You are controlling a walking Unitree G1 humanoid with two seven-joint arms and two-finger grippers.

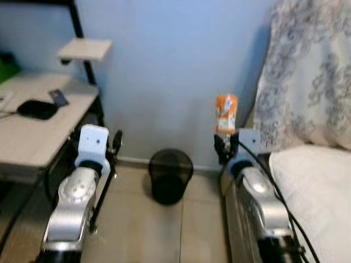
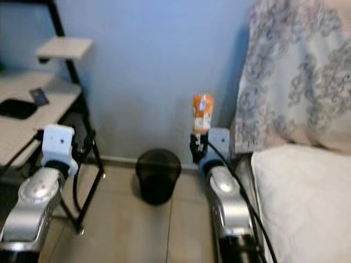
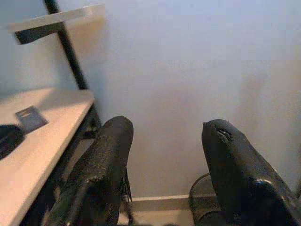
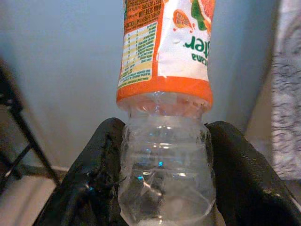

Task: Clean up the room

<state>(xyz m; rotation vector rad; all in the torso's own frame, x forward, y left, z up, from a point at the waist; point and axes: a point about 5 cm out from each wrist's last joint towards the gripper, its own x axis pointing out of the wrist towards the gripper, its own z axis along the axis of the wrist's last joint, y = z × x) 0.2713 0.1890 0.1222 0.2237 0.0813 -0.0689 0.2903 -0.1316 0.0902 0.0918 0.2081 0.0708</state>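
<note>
Two silver forearms are seen lowest in the head views, at 7 and 5 o'clock. At the end of the right arm, the right gripper [image 1: 226,143] is clamped on a clear plastic bottle [image 1: 226,114] with an orange label; in the right wrist view the two black fingers [image 4: 84,188] are pressed against the clear part of the bottle [image 4: 164,155], one on each side. The bottle is held upside down in the air before the pale blue wall [image 1: 170,71], just beside the edge of the bed at 3 o'clock.

The left gripper [image 3: 164,169] is held out empty, its fingers [image 3: 106,165] spread well apart, beside the desk [image 1: 33,142] at 9 o'clock. On the desk top a dark flat object [image 1: 37,109] and a small card-like item [image 1: 59,97] are seen; what they are cannot be told. A small white shelf [image 1: 85,48] is carried on a black frame above the desk.

On the tiled floor [image 1: 137,224], against the wall at 6 o'clock between the two arms, a black mesh wastebasket [image 1: 170,175] is stood upright. It is near the right gripper, below and to its left. A patterned grey cover [image 1: 312,76] is draped at 2 o'clock, and a white mattress [image 1: 318,197] lies beneath it at 4 o'clock.
</note>
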